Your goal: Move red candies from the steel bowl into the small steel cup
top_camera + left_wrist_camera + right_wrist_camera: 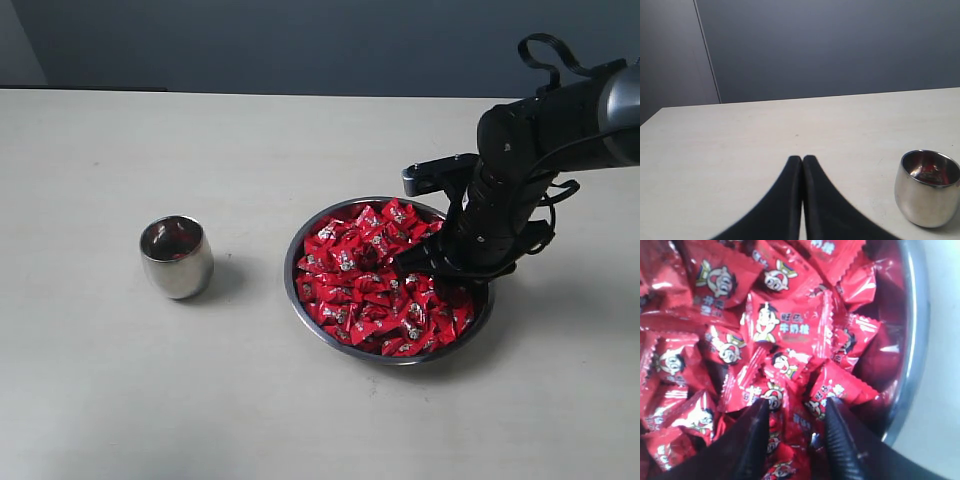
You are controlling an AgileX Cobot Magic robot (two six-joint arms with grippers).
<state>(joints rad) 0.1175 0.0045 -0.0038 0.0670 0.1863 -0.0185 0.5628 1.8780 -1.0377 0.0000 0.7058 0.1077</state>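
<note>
Your red candies nearly all lie heaped in the steel bowl, filling it almost from rim to rim, so I judge the task barely begun or early on: most of the moving is left to do.

The small steel cup stands upright on the table, well apart from the bowl on its left. You can see a red glint inside it in the left wrist view, but whether that is a candy or a reflection cannot be told.

Your right gripper is down in the bowl's right side, jaws spread apart, tips in the pile with wrappers between them; nothing is gripped yet. Your left gripper is clenched with nothing in it, over bare table near the cup.
</note>
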